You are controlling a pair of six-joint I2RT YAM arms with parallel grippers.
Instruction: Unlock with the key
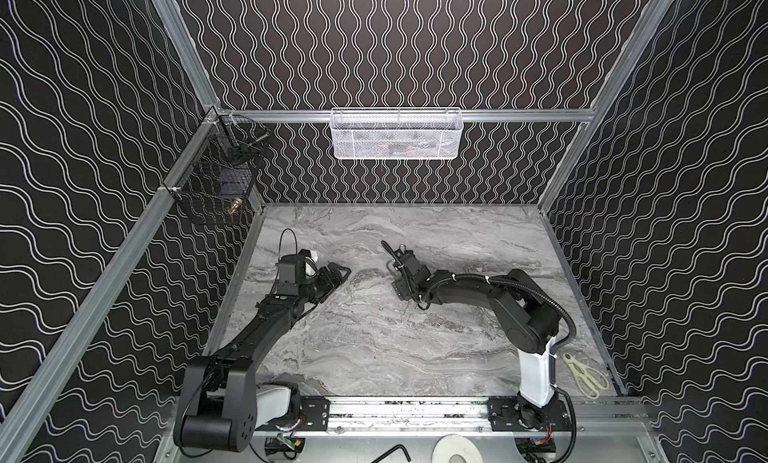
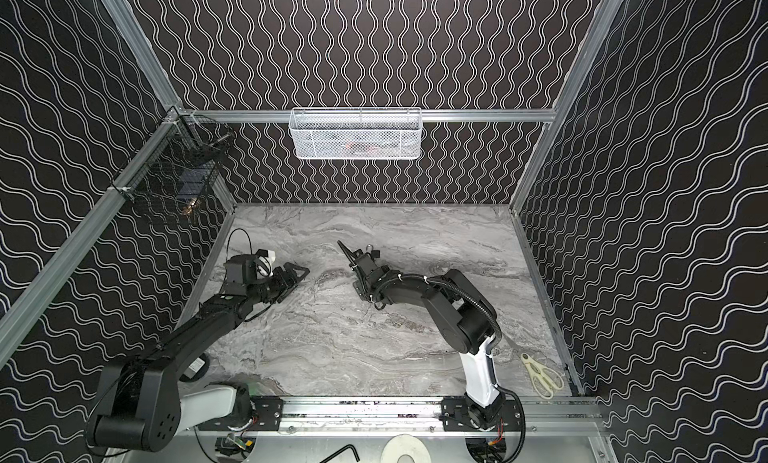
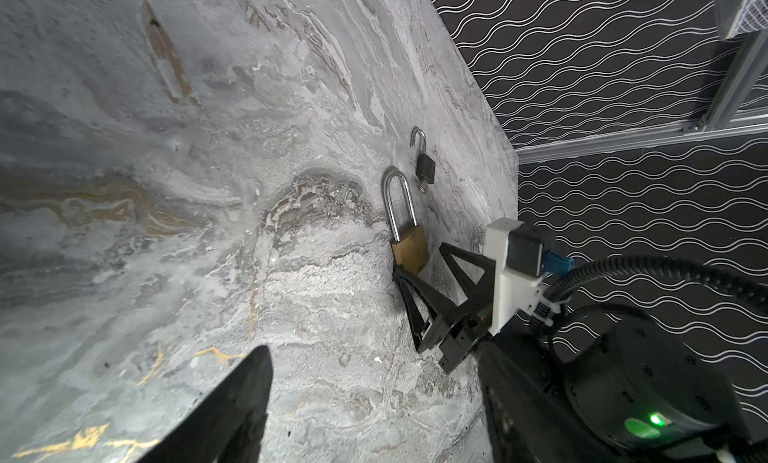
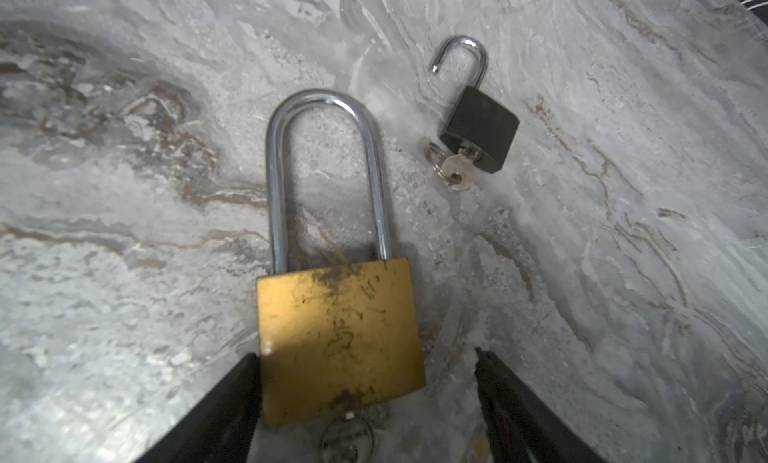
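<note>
**Marble table** (image 1: 374, 348): your work surface in both top views, with an arm reaching in from each end of the near rail

**White basket** (image 1: 395, 147): hangs on the back rail

**Black basket** (image 1: 216, 186): hangs in the back left corner

**Scissors** (image 1: 584, 373): lie at the near right edge, well apart from the locks

**Left gripper** (image 1: 343, 275): your jaws stand wide with nothing between them, over the table's left part, well apart from both locks

**Right gripper** (image 4: 365, 353): your jaws stand wide astride the brass padlock's body. One finger (image 4: 232, 398) touches its side and the other stands clear, so nothing is clamped

**Brass padlock** (image 4: 336, 336): lies flat near the table's middle, its long shackle pointing away from the right gripper, both legs seated in the body

**Black padlock** (image 4: 480, 128): lies just beside the brass shackle, not touching it, its own shackle sprung open

**Small key** (image 4: 457, 172): sits in the black padlock's keyhole, on a ring

**Blurred key** (image 4: 347, 436): shows at the brass body's end opposite the shackle, between your fingers
</note>
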